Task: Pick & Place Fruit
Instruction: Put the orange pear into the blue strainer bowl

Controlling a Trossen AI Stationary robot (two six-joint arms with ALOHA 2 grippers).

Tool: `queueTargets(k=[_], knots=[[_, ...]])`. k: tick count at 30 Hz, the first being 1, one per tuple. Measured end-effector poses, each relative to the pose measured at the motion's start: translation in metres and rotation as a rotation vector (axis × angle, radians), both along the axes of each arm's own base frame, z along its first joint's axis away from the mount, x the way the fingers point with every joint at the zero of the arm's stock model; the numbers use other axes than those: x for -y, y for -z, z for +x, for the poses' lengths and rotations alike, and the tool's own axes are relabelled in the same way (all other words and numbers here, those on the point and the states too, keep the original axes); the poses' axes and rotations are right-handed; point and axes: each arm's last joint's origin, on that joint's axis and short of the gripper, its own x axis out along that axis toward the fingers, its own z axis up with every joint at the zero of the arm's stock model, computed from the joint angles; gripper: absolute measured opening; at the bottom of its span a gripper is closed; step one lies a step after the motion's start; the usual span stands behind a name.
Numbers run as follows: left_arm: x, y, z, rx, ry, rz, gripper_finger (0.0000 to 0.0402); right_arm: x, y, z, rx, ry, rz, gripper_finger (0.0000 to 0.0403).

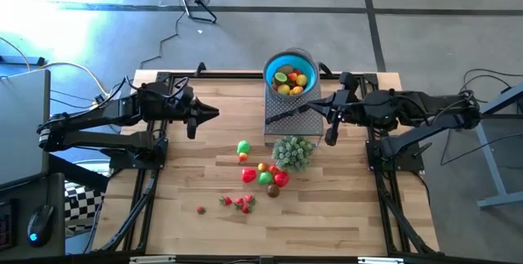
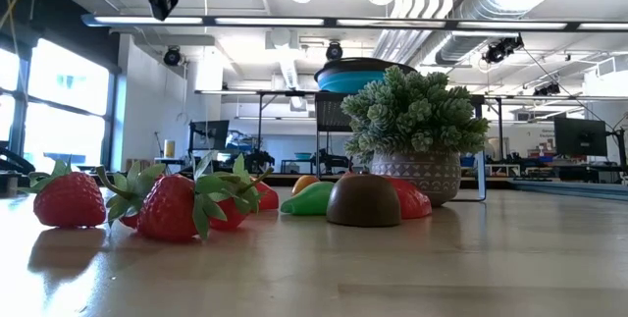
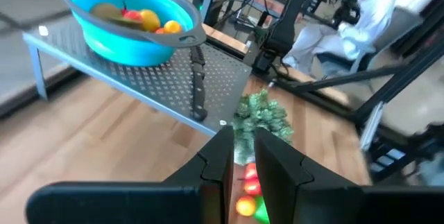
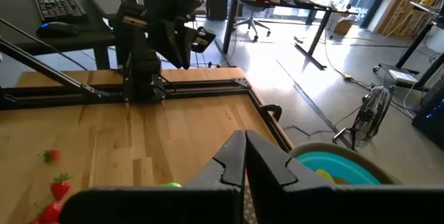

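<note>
From the overhead camera you've got the left gripper (image 1: pixel 208 114) hovering over the left part of the wooden slat table (image 1: pixel 196 223), its tips only a sliver apart with nothing between them. The right gripper (image 1: pixel 313 109) hangs just beside the round blue plastic bowl (image 1: pixel 292 71), clenched on nothing. A few small toy fruits (image 1: pixel 291 81) sit in that bowl on its grey perforated metal stand (image 1: pixel 293 114); most lie loose mid-table next to the pale green bushy plant (image 1: pixel 294 151).

At table level you see red strawberries (image 2: pixel 177 205) up close, then a brown rounded fruit (image 2: pixel 363 200) in front of the plant's pot.

Your left wrist camera looks past its near-closed fingers (image 3: pixel 218 156) at the bowl, a black-handled knife (image 3: pixel 198 85) on the stand, and a person in white beyond the table.

Your right wrist camera shows its fingers (image 4: pixel 234 156) pressed together above the bowl's edge.
</note>
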Motion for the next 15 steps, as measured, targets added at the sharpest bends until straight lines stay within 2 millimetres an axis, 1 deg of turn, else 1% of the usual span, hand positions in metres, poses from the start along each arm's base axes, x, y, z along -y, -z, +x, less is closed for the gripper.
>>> queueTargets(k=[4,7,12,15], knots=[[0.002,0.000,0.000,0.022,0.019,-0.147,0.0055,0.000,0.000,0.000,0.000,0.000,0.000,0.0004],[0.003,0.000,0.000,0.027,0.056,-0.218,0.0055,0.000,0.000,0.000,0.000,0.000,-0.001,0.0004],[0.013,0.000,0.002,0.025,0.087,-0.262,0.0055,0.000,0.000,0.000,-0.001,-0.001,-0.002,0.0004],[0.022,0.001,0.003,0.010,0.075,-0.280,0.0055,0.000,0.000,0.000,-0.001,-0.001,-0.003,0.0004]])
